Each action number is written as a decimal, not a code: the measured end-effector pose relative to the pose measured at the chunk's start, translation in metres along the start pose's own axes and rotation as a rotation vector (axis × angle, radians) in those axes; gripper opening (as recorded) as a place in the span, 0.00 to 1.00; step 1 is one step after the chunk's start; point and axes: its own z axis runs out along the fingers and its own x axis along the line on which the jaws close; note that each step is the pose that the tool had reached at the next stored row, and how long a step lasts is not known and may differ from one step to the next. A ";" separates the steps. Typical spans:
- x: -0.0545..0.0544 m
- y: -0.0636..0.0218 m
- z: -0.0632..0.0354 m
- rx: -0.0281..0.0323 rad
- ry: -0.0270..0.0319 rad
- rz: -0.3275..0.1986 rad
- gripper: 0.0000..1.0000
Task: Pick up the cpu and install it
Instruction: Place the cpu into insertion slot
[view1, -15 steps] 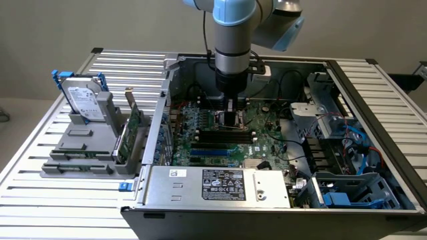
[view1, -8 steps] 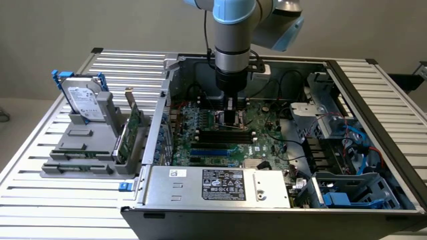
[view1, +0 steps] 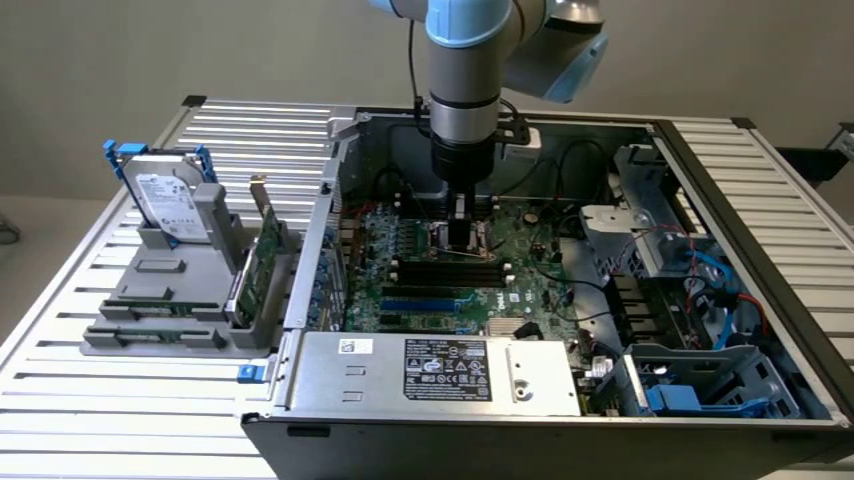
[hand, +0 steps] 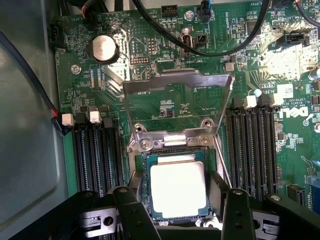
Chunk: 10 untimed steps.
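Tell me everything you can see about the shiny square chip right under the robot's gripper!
The cpu is a small flat square chip with a pale, silvery metal top and a thin green rim around it. It lies level in the motherboard's socket, whose metal load plate is flipped open, so the chip is uncovered. The gripper hangs close over it, straddling two opposite sides. Whether it actually touches the chip cannot be told.

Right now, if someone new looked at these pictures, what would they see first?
The big robot arm reaching straight down into the open computer case catches the eye first, its gripper low over the green motherboard. Close up, the shiny square cpu lies in its socket, with the metal cover plate tipped up beside it.
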 end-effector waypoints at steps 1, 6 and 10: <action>0.000 0.0000 0.0000 0.0000 0.0001 0.000 0.62; 0.000 0.0000 -0.0004 0.0000 -0.0003 0.000 0.62; 0.000 0.0000 -0.0006 -0.0003 -0.0019 0.000 0.62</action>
